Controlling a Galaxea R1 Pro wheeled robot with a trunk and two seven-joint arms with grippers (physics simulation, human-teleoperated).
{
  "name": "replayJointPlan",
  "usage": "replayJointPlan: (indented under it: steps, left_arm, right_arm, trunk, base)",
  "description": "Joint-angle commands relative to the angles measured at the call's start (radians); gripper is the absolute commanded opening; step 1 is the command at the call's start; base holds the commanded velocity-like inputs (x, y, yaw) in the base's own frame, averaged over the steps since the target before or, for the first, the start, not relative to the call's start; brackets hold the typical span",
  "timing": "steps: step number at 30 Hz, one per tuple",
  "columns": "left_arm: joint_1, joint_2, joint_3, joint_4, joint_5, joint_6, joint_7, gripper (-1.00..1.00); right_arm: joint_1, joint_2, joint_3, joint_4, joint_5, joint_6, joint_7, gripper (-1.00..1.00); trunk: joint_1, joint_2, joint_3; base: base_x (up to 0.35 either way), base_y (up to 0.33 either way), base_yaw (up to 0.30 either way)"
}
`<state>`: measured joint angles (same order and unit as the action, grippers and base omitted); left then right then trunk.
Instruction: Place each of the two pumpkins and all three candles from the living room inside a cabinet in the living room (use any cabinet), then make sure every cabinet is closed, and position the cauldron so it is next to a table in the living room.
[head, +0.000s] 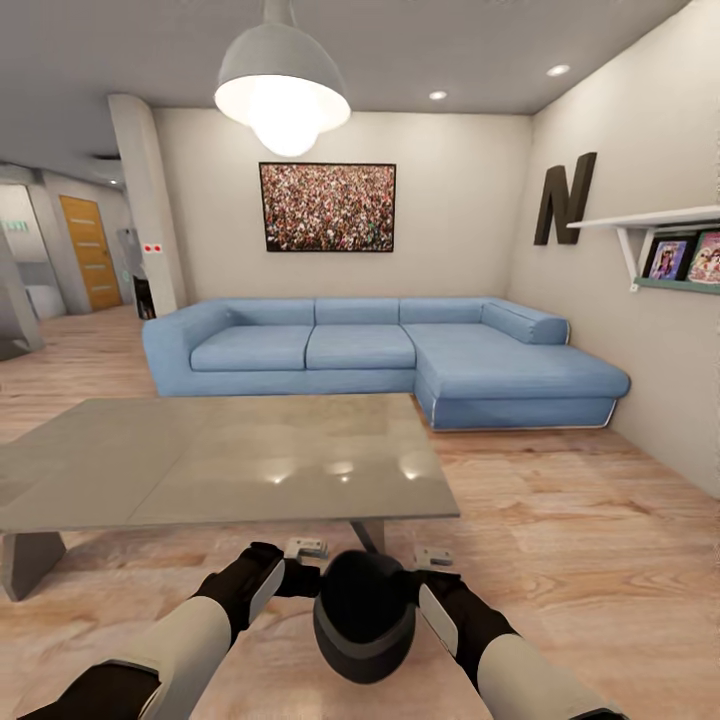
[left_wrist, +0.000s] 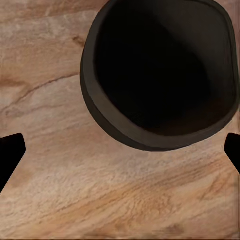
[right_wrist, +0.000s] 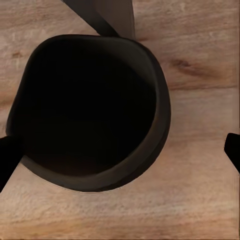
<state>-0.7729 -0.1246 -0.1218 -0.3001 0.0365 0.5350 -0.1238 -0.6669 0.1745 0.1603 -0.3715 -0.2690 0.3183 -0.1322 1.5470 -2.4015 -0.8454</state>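
Closest to me, at six o'clock in my head view, the cauldron (head: 364, 615) sits between my two forearms, black and wide-mouthed, over the wooden floor (head: 560, 540). My left gripper (head: 304, 549) is at about ten o'clock of the pot and my right gripper (head: 432, 557) at about two o'clock, each close to its side near the rim. From my left wrist camera I look down into the cauldron's dark mouth (left_wrist: 157, 75) with my two black fingertips (left_wrist: 10, 152) spread far apart at the edges of the picture, neither one touching the pot there. My right wrist camera shows the same: the open pot (right_wrist: 90, 112) below, fingertips (right_wrist: 7, 157) wide apart, one of them overlapping the rim, though I cannot tell if it truly touches. So both sets of fingers stand open, and I am not holding the pot between my wrists. Just beyond the cauldron, at twelve o'clock, stands the table (head: 220, 460), its grey glass top reflecting ceiling lights; an angled leg of it (right_wrist: 102, 15) shows right beside the pot from my right wrist. Further on is the blue corner sofa (head: 400, 355), then the wall with a framed picture (head: 327, 207). At two o'clock a wall shelf (head: 665, 235) holds books beneath a large dark letter N (head: 565, 198). Overhead at twelve hangs a white pendant lamp (head: 283, 95).
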Motion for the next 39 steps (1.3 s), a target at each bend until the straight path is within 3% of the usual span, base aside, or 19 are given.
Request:
replayJointPlan:
  steps: [1, 9, 23, 39]
  left_arm:
    - [0.000, 0.001, -0.006, -0.002, 0.003, 0.005, -0.001, 1.00]
    - [0.000, 0.000, -0.006, -0.006, 0.003, 0.005, -0.002, 1.00]
    - [0.000, -0.001, -0.006, -0.008, 0.004, 0.002, -0.002, 1.00]
    - [0.000, 0.000, -0.005, -0.010, 0.008, -0.003, -0.008, 1.00]
  right_arm:
    - [0.000, 0.000, 0.005, -0.001, -0.010, 0.004, -0.009, 1.00]
    - [0.001, 0.000, 0.007, -0.001, -0.010, 0.005, -0.009, 1.00]
    - [0.001, 0.000, 0.007, 0.000, -0.010, 0.004, -0.009, 1.00]
    - [0.001, 0.000, 0.008, 0.004, -0.010, 0.004, -0.008, 1.00]
  trunk:
    - [-0.005, 0.007, 0.002]
    - [-0.035, 0.063, 0.026]
    - [-0.089, 0.161, 0.060]
    - [-0.089, 0.161, 0.047]
  base:
    - [-0.294, 0.000, 0.000]
    - [-0.326, 0.000, 0.035]
    - [-0.342, -0.036, 0.221]
    - [-0.222, -0.110, 0.245]
